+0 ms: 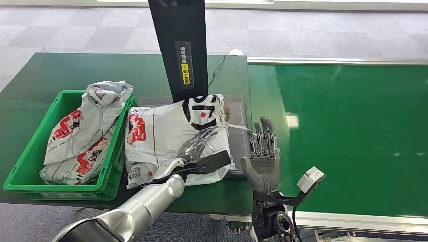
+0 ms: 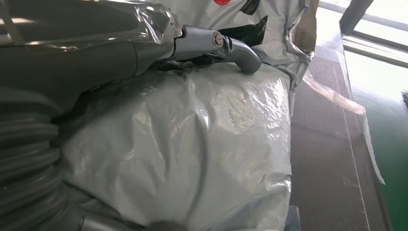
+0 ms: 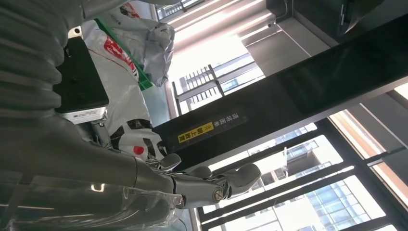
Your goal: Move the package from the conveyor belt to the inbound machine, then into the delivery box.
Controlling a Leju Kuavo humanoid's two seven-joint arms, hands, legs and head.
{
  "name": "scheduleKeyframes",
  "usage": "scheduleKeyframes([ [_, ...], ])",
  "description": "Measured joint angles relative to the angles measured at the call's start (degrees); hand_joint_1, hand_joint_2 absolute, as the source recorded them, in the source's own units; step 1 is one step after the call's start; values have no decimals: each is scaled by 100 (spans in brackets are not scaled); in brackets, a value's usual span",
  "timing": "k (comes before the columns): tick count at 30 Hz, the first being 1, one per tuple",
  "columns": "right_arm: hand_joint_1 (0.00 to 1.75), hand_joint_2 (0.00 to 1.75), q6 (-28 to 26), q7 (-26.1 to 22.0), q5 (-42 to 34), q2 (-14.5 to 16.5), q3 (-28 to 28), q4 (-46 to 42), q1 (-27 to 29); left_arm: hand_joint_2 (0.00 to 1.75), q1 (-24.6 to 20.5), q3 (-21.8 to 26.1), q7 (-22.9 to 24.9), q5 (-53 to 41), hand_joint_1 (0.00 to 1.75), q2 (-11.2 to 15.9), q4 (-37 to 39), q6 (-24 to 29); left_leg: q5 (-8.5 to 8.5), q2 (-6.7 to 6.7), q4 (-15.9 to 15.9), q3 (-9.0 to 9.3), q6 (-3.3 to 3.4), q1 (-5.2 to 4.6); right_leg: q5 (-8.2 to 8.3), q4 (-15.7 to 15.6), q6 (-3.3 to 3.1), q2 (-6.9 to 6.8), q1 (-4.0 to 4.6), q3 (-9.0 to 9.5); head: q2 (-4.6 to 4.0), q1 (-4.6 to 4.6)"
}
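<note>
On the inbound machine (image 1: 237,132), the left hand (image 1: 198,144) lies flat on the package (image 1: 161,133), seemingly ungripped; right hand (image 1: 262,157) open, empty.

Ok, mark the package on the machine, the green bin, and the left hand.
package (image 1: 161,133): head view, its white middle.
green bin (image 1: 31,151): head view, its left wall.
left hand (image 1: 198,143): head view, back of hand, resting on the package.

Overall light: bright, even, from overhead in the head view.
Glare: white patches on the conveyor belt (image 1: 353,126) at centre right; sheen on the package (image 2: 192,144) plastic in the left wrist view.
Backlight: the right wrist view's centre and lower right are blown out by windows (image 3: 288,183), leaving the black post (image 3: 288,96) dark.
Shadows: soft, short, under the green box (image 1: 30,171).
Focus: the grey ribbed cover at the wrist views' left edges is blurred.
</note>
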Motion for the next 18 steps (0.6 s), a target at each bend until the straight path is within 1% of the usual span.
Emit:
scheduleKeyframes([
  [3, 0, 175, 1, -10, -19, -4, -27, 9, -7, 175, 27, -91, 53, -165, 0, 5, 2, -36, -5, -6, -2, 21, 0, 0, -8, -1, 2, -7, 0, 28, 0, 1],
  [12, 0, 175, 1, -10, -23, -4, -92, 36, -20, 175, 38, -178, 92, -214, 0, 28, 7, -99, -10, -8, -3, 56, 0, -1, -10, -1, 4, -10, -1, 70, 0, 1],
  [13, 0, 175, 1, -10, -24, -4, -96, 40, -30, 175, 38, -181, 115, -232, 25, 30, 7, -109, -10, -9, -3, 59, 0, -1, -11, -1, 4, -10, -1, 74, 0, 1],
  [16, 0, 175, 1, -10, -31, -4, -98, 68, -96, 175, 57, -188, 146, -290, 156, 39, 8, -114, -11, -10, -3, 71, 1, -1, -13, -2, 6, -11, -1, 87, 0, 0],
  [17, 0, 175, 1, -10, -33, -4, -98, 77, -118, 175, 70, -189, 137, -299, 175, 42, 8, -107, -12, -10, -3, 74, 1, -1, -14, -2, 6, -11, -1, 90, 0, -1],
  [18, 0, 175, 1, -10, -35, -4, -98, 84, -134, 175, 81, -189, 128, -303, 175, 44, 9, -100, -12, -10, -3, 76, 1, -1, -14, -2, 6, -11, -1, 92, 0, -1],
])
